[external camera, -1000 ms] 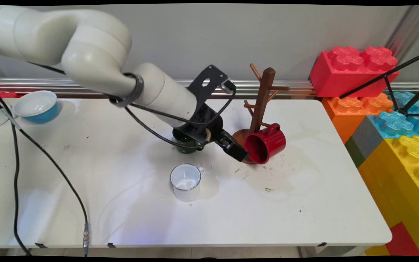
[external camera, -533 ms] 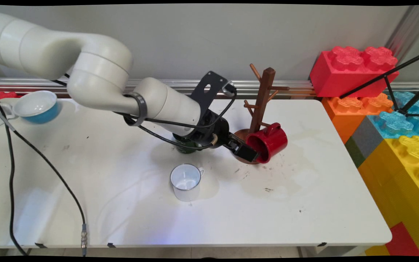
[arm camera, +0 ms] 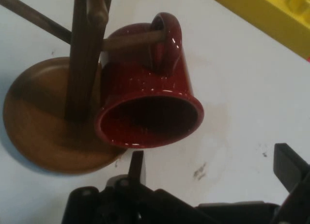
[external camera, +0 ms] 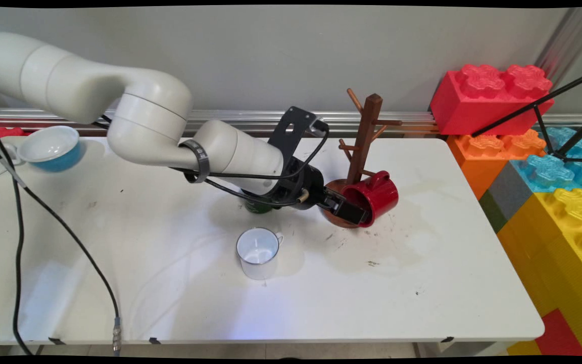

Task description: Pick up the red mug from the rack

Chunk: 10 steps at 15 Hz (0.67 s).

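Observation:
A red mug [external camera: 381, 194] hangs by its handle on a low peg of a brown wooden mug tree [external camera: 366, 132], tilted with its mouth facing down and towards me. My gripper [external camera: 359, 215] is open, right at the mug's rim on the tree's round base. In the hand view the red mug [arm camera: 145, 88] fills the middle, its handle on the peg beside the mug tree [arm camera: 43, 136]. The gripper [arm camera: 213, 170] stands wide open just below the mug's mouth, one finger close under the rim and the other far off to the right. Nothing is between the fingers.
A white enamel mug [external camera: 258, 251] stands upright on the white table [external camera: 422, 283] in front of the arm. A dark green mug [external camera: 256, 206] is mostly hidden behind the wrist. A blue bowl [external camera: 51, 146] sits far left. Big coloured toy blocks [external camera: 538, 151] line the right side.
The gripper has moved right and a little lower, from beside the red mug's mouth to right at its rim. The arm has stretched out lower over the table.

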{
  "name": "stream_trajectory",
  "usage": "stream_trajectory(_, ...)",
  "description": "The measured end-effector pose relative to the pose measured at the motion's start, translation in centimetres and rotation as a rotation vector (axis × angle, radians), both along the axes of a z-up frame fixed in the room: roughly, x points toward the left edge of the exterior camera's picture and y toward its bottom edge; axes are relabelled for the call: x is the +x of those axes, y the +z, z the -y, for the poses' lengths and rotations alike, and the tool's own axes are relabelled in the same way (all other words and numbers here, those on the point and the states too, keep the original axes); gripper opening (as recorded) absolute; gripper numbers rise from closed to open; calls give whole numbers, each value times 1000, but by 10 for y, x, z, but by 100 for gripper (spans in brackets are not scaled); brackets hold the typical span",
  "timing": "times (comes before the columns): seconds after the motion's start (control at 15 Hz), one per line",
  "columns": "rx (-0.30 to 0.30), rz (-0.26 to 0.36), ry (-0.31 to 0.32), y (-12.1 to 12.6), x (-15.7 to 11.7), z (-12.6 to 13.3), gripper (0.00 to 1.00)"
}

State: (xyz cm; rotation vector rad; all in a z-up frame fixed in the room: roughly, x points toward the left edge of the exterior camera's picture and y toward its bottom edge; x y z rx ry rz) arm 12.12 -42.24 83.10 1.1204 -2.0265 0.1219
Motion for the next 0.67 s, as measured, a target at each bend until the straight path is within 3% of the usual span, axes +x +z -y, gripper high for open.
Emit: stream_trajectory(0.67,76,-98,61,-27,-4,13,100)
